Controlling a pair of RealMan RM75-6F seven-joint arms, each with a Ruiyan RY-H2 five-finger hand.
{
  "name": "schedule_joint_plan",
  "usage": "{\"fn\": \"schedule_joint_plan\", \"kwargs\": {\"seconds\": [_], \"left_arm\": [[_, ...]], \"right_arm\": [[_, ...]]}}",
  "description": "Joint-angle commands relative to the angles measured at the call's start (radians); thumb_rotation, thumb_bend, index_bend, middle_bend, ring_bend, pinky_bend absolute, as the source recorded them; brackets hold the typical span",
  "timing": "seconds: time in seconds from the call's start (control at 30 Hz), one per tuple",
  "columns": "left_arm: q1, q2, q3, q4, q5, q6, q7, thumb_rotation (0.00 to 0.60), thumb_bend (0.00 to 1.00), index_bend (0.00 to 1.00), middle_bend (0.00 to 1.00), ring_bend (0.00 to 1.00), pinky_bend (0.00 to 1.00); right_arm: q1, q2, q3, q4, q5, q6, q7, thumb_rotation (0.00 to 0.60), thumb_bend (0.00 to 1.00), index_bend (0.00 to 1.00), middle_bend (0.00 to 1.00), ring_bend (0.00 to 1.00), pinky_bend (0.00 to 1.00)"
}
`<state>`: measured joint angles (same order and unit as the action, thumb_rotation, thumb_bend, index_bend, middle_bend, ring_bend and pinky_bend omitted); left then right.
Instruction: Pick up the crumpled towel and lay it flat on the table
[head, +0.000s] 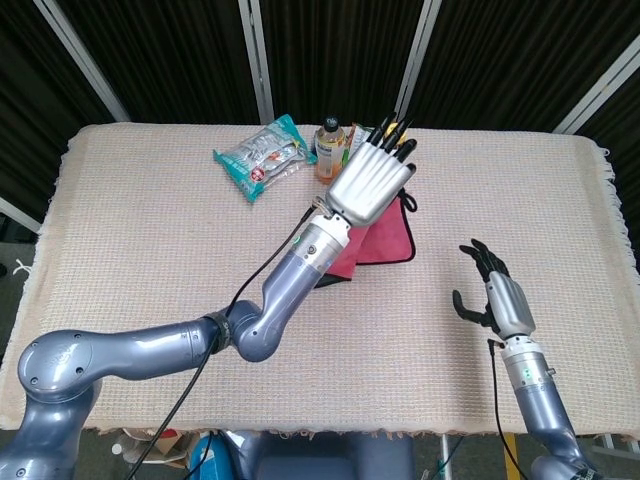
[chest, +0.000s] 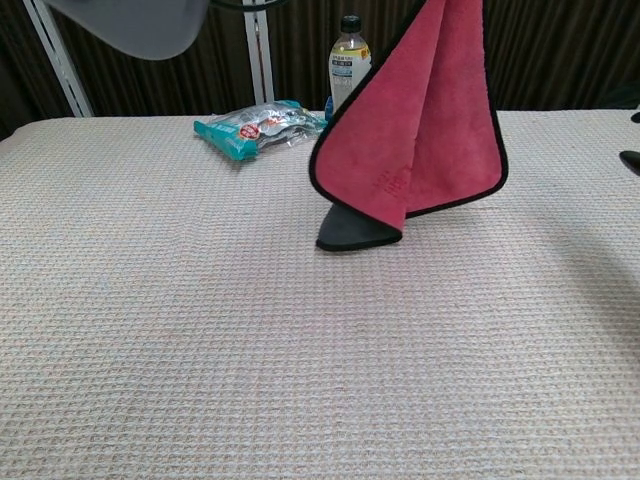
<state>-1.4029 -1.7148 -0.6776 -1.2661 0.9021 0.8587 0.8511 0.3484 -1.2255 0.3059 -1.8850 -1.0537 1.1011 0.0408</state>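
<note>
Closest to me is my right hand (head: 497, 295). It floats low over the near right part of the table (head: 120, 250), with nothing in it and its fingers spread wide and pointing forward. I think it waits there so it can catch a loose corner when I need help. It is well apart from the towel. Next comes my left arm (head: 250, 320), which reaches long and slanted across the middle of the table, from the near left side up toward the far side. At its end is my left hand (head: 371, 185), lifted high, with its back turned up and its fingers pointing away from me. It holds the red towel (chest: 420, 130) by the top. I cannot see just how my fingers pinch it, because my hand hides them from above and the chest view cuts it off. The towel hangs down folded, with its black edge showing, and its lowest corner touches the table. I think I hold it high so it can fall open before I lay it flat. It is not flat yet. Farthest away, near the back edge, sit a blue snack bag (head: 262, 155) and a bottle (chest: 348, 55) of yellow drink. They are behind the towel and not touching it.
</note>
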Motion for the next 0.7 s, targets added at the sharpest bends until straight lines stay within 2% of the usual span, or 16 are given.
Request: {"fn": "schedule_joint_plan", "kwargs": {"seconds": [0.03, 0.17, 0.33, 0.7], "left_arm": [[-0.040, -0.012, -0.014, 0.040, -0.024, -0.007, -0.005, 0.600, 0.48, 0.64, 0.24, 0.03, 0.02], [-0.060, -0.015, 0.001, 0.063, 0.001, -0.011, -0.057, 0.600, 0.48, 0.64, 0.24, 0.03, 0.01], [-0.057, 0.003, 0.035, 0.062, 0.091, -0.001, -0.162, 0.600, 0.48, 0.64, 0.24, 0.03, 0.02], [-0.002, 0.079, 0.092, 0.022, 0.284, 0.051, -0.424, 0.600, 0.48, 0.64, 0.25, 0.03, 0.02]], "right_arm": [[0.027, -0.020, 0.011, 0.004, 0.056, -0.032, -0.008, 0.600, 0.48, 0.14, 0.00, 0.00, 0.00], [0.061, -0.045, 0.022, 0.032, 0.126, -0.075, -0.006, 0.600, 0.48, 0.14, 0.00, 0.00, 0.00], [0.098, -0.083, 0.034, 0.084, 0.194, -0.101, -0.005, 0.600, 0.48, 0.14, 0.00, 0.00, 0.00], [0.093, -0.086, 0.024, 0.067, 0.204, -0.052, -0.018, 0.600, 0.48, 0.14, 0.00, 0.00, 0.00]]}}
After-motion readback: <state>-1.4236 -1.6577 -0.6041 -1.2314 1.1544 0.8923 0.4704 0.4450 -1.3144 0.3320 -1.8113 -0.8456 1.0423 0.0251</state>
